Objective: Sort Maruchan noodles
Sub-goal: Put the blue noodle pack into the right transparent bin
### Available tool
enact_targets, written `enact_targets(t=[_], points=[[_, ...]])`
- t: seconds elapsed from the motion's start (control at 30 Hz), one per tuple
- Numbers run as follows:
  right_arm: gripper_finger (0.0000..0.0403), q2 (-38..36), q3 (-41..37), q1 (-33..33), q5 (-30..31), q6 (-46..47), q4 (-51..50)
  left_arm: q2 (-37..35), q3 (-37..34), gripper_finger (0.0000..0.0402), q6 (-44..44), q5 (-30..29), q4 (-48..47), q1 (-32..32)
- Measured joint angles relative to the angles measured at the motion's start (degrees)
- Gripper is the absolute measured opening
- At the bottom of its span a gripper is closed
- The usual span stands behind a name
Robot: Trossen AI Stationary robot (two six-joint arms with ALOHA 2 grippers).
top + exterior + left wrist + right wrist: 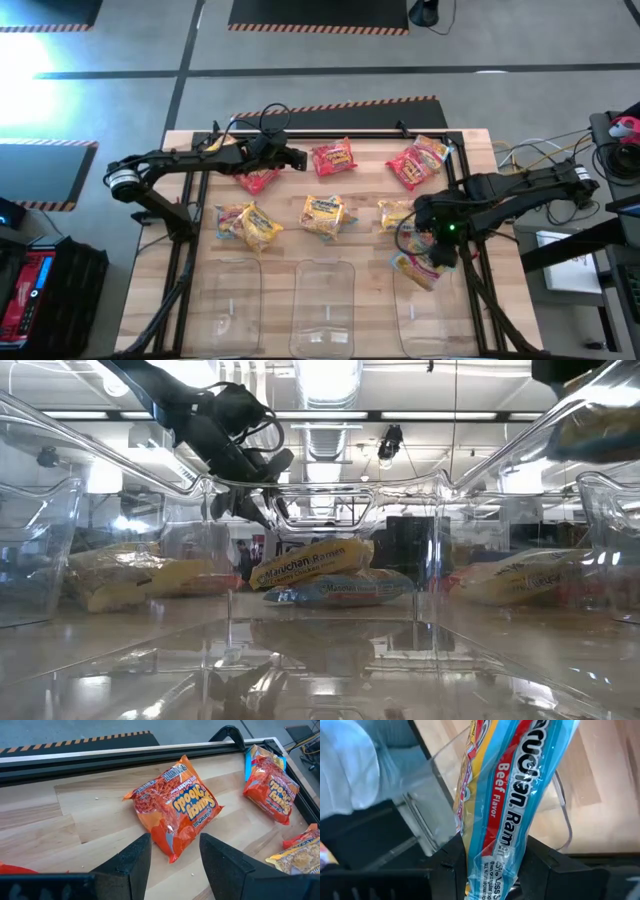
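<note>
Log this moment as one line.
right gripper: shut on blue packet, over right bin | left gripper: open, above red packet

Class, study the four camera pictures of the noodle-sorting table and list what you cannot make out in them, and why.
- Right claw: holds a light blue packet; the packet's upper end is cut off by the right wrist view's edge.
- Same packet, high view: partly hidden under the right arm.
- Low view: the clear bin walls distort the packets behind; their small print is hard to read.
- Red packet ahead of the open left claw: small print unreadable.
</note>
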Motion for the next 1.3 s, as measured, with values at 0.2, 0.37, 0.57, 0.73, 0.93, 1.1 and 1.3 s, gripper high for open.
enact_targets(t=[0.2, 0.37, 0.57, 0.73, 0.93, 1.1, 1.3], points=[[0.0118, -0.03, 0.00, 1.47, 0.04, -14.26, 0.18, 0.02, 0.00, 0.0152, -0.02, 0.00, -0.04, 0.00], [0.0118, 0.00, 0.00, 2.67, 1.69, -25.10, -0.57, 0.02, 0.00, 0.0152, -0.02, 0.00, -0.21, 0.00], [0.0121, 0.32, 0.00, 3.13, 10.22, -30.51, -4.41, 0.02, 0.00, 0.0152, -0.02, 0.00, -0.78, 0.00], [0.0118, 1.57, 0.00, 3.46, 10.57, -32.85, -4.81, 0.02, 0.00, 0.0152, -0.06, 0.00, -0.96, 0.00], [0.0120, 5.02, 0.00, 5.72, 10.86, -36.95, -5.55, 0.02, 0.00, 0.0152, -0.39, -1.13, -1.03, 0.00], [0.0118, 7.24, 0.00, 6.62, 11.23, -36.94, -5.56, 0.02, 0.00, 0.0152, -1.75, -2.72, -1.03, 0.00], [0.0119, 7.85, 0.00, 7.42, 16.42, -36.84, -5.49, 0.02, 0.00, 0.0152, -1.77, -4.25, -1.01, -0.02]])
